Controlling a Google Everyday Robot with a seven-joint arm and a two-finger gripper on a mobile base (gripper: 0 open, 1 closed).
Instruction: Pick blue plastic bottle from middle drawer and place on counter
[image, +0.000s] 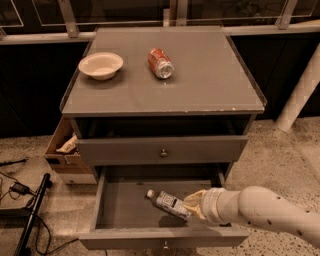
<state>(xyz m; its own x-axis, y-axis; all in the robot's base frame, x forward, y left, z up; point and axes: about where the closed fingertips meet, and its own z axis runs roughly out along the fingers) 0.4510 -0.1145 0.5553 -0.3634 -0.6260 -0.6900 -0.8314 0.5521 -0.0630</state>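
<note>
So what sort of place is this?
Likely a robot test area, not a home: a lone grey cabinet on speckled floor, a glass railing behind, loose cables beside it. The gripper is in the middle drawer, at the blue plastic bottle.

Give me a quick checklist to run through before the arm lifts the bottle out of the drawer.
1. Access: the middle drawer is pulled open: ok.
2. Target: the blue plastic bottle lies on the drawer floor, cap toward the back left: ok.
3. Position: the gripper is inside the drawer at the bottle's base end: ok.
4. Secure hold on the bottle: cannot tell.
5. Drop spot: the counter has bare surface to the right of the red can and the white bowl: ok.
6. Lift path past the upper drawer front and the counter edge: cannot tell.
</note>
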